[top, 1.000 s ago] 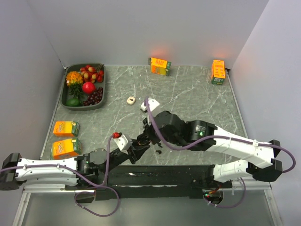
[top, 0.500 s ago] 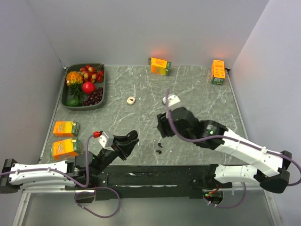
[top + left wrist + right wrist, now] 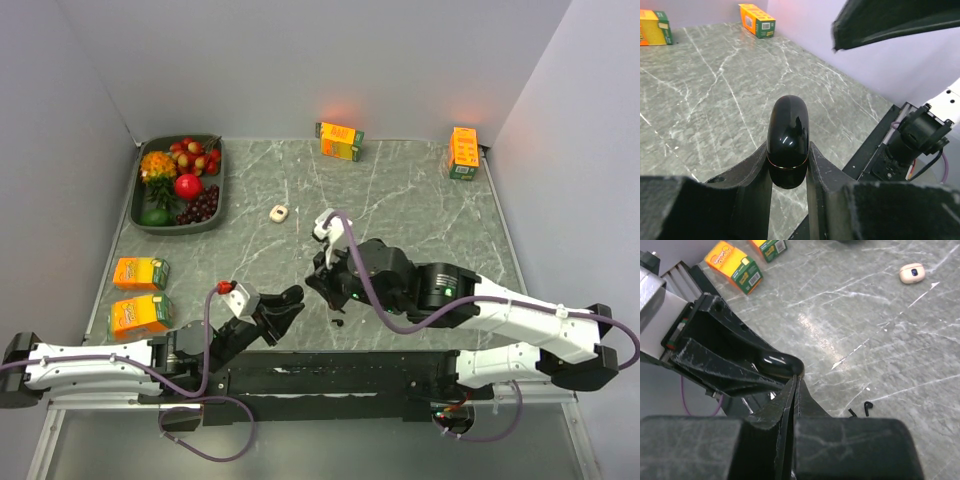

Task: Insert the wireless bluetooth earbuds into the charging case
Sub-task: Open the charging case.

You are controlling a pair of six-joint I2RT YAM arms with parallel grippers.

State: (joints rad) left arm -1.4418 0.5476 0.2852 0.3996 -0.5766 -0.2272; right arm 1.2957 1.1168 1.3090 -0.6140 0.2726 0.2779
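Clamps black charging case [image 3: 788, 135] in left gripper [image 3: 788, 152]. Holds right gripper [image 3: 796, 384] fully closed, tips just beside case. Sees two black earbuds [image 3: 868, 407] loose on table [image 3: 420, 200] nearby.

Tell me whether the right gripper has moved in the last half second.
Yes. The right gripper has swung left in the top view, away from the back-right carton and toward the left gripper.

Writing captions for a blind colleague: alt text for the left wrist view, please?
The left gripper clamps a glossy black charging case between its fingers, above a grey marble table. Two orange juice cartons stand at the far edge.
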